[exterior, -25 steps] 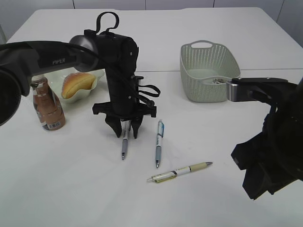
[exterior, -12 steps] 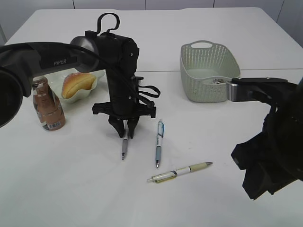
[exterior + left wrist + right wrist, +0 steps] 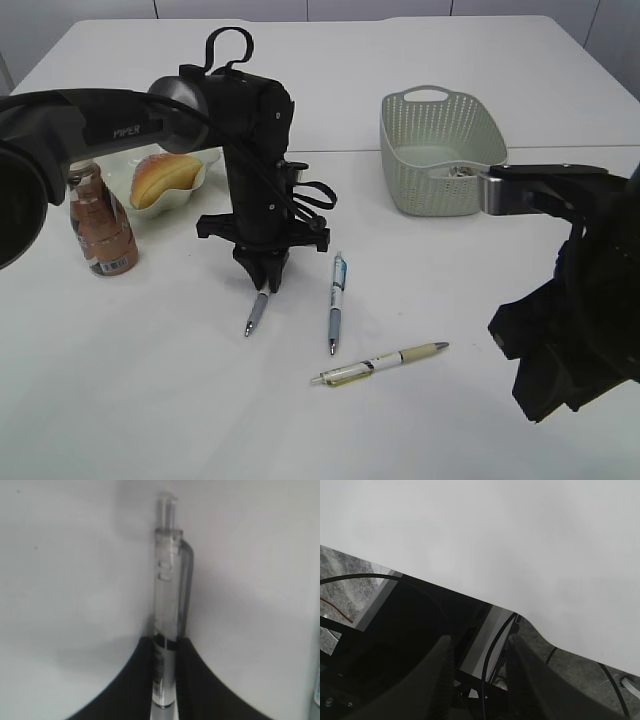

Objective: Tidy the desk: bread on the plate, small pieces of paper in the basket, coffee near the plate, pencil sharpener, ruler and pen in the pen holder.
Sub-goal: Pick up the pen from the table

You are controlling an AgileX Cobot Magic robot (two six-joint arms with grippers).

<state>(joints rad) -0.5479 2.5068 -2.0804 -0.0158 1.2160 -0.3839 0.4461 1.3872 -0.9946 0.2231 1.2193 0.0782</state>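
1. The left hand (image 3: 262,283), centre of the frame in the exterior view, has closed from a spread stance onto the grey pen (image 3: 255,313). Its two fingers now pinch the barrel (image 3: 167,635), as the left wrist view confirms.
2. The grey pen has changed pose: it lay flat a moment ago; now it is still about flat but turned, mid-barrel between the fingers, tip swung left at or near the bench (image 3: 150,400). Whether the tip touches cannot be told.
3. Judgement: the grasp step for this pen is complete. Lift and transfer to a pen holder come next. No pen holder shows in any view.
4. The right hand (image 3: 480,680) sits at the lower right of the exterior frame, well apart from all items. Its fingers stand apart with nothing between them.
5. Item count:
   - Pens: three. One grey (held), one blue-white pen (image 3: 336,300) just right of it, one yellow pen (image 3: 385,362) lower centre.
   - Bread (image 3: 160,176): one, already on the plate (image 3: 200,180), upper left.
   - Coffee (image 3: 100,225): one bottle, near the plate.
   - Basket (image 3: 440,150): one, upper right, small scraps inside.
   - Ruler, sharpener: none visible.
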